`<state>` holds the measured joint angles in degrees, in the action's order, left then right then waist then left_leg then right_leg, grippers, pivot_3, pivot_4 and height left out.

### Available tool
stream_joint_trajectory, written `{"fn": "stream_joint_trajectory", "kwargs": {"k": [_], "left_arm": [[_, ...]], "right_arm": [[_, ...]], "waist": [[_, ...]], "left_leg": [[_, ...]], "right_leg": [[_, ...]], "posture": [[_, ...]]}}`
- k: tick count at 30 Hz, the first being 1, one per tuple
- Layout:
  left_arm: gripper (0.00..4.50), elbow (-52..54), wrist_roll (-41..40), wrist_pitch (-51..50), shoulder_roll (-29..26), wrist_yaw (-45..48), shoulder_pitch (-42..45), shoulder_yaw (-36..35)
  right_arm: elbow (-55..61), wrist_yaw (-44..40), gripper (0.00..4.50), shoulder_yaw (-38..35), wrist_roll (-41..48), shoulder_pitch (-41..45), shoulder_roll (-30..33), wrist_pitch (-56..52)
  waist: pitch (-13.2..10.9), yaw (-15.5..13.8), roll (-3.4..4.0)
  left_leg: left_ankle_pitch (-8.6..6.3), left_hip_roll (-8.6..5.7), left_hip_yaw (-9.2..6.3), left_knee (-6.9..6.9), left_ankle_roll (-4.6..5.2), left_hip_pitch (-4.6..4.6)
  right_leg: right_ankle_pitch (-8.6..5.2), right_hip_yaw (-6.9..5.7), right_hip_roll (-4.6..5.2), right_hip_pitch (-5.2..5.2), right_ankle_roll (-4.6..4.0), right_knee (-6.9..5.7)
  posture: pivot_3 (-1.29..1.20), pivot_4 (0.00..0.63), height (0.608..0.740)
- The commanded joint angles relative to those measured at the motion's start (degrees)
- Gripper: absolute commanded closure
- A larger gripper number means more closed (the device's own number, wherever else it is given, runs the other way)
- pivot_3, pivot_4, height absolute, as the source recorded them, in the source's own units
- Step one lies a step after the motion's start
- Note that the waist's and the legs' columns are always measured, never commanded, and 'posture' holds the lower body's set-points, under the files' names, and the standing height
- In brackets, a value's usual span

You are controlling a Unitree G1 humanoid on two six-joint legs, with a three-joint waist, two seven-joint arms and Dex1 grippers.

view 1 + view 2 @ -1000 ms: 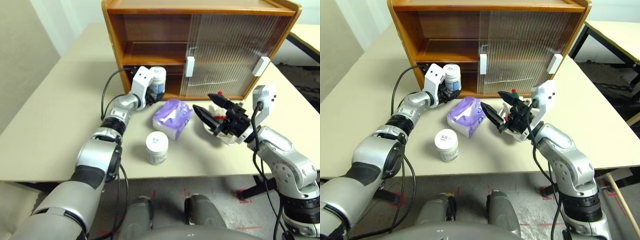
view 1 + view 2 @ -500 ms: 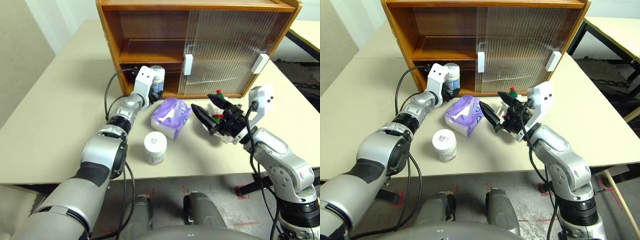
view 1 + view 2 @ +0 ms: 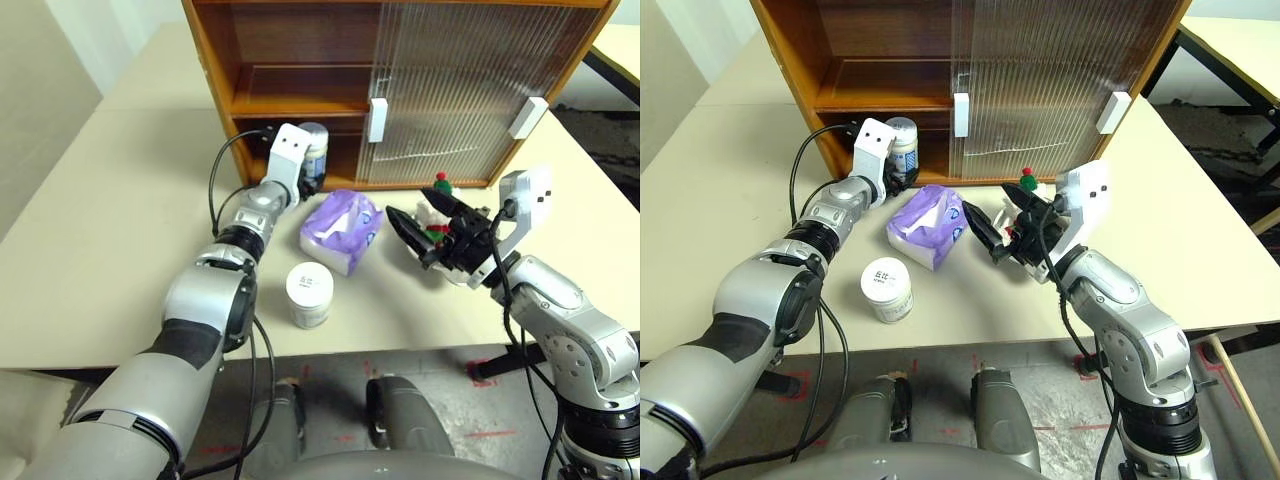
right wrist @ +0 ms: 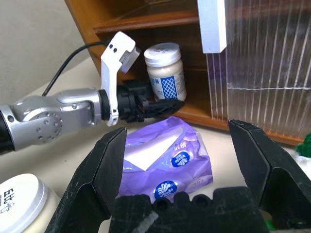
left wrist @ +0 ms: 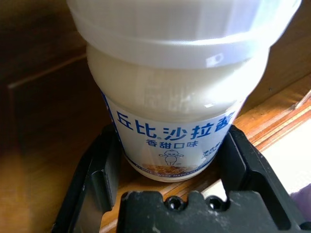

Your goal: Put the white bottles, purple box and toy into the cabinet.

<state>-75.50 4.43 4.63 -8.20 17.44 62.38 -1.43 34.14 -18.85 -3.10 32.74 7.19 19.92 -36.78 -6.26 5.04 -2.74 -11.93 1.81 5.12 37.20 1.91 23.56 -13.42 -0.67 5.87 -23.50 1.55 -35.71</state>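
A pale beige table (image 3: 120,220) carries everything. The wooden cabinet (image 3: 290,95) stands toward its far edge. In front of the cabinet lies the purple box (image 3: 342,228), mid-table. A white bottle (image 3: 310,294) stands upright near the front edge. The toy's dish (image 3: 1025,262) sits to the box's right.

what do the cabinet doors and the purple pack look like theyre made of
Ribbed translucent sliding doors of the orange-brown wooden cabinet: likely plastic or ribbed glass, since fine vertical ridges blur the shelves behind; white handles look plastic. Brick-shaped lilac-purple tissue pack: thin glossy plastic film, going by its crinkles and highlights.
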Motion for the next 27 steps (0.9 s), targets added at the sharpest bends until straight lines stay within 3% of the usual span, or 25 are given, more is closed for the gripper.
{"fn": "stream_joint_trajectory", "kwargs": {"k": [1,12,16,27], "left_arm": [[1.37,-1.0,0.2,-0.5,0.8,-0.6,1.9,-0.9],[1.37,-1.6,-0.3,-1.3,1.5,-2.3,2.6,-3.3],[0.02,-1.5,-0.1,-1.3,1.2,-2.9,2.7,-3.8],[0.02,-1.0,-0.4,-1.1,-0.2,-1.5,2.0,-4.8]], "right_arm": [[1.8,0.6,0.00,-0.9,0.8,-0.9,0.5,-1.1],[3.2,1.5,0.00,-1.5,1.4,-1.6,0.5,-1.9],[2.8,1.4,0.00,-1.4,1.6,-1.2,0.4,-1.8],[-0.3,-0.7,0.00,0.1,1.2,1.5,-0.1,-0.5]], "waist": [[-0.2,0.3,-0.05],[-0.3,1.8,-0.13],[-0.3,1.9,-0.13],[-0.3,1.8,-0.13]], "left_leg": [[0.00,-0.01,0.00,0.00,0.00,0.00],[0.00,-0.01,0.00,-0.02,0.00,0.02],[0.00,-0.01,0.00,-0.02,0.00,0.01],[0.00,-0.01,0.00,-0.01,0.00,0.01]], "right_leg": [[0.00,0.00,0.01,0.00,0.02,0.00],[0.00,0.00,0.02,-0.02,0.06,0.00],[0.00,0.00,0.02,-0.02,0.07,0.00],[0.03,0.00,0.02,-0.02,0.10,0.00]], "posture": [[-0.24,0.115,0.740],[-0.25,0.106,0.740],[-0.24,0.101,0.740],[-0.20,0.085,0.740]]}}
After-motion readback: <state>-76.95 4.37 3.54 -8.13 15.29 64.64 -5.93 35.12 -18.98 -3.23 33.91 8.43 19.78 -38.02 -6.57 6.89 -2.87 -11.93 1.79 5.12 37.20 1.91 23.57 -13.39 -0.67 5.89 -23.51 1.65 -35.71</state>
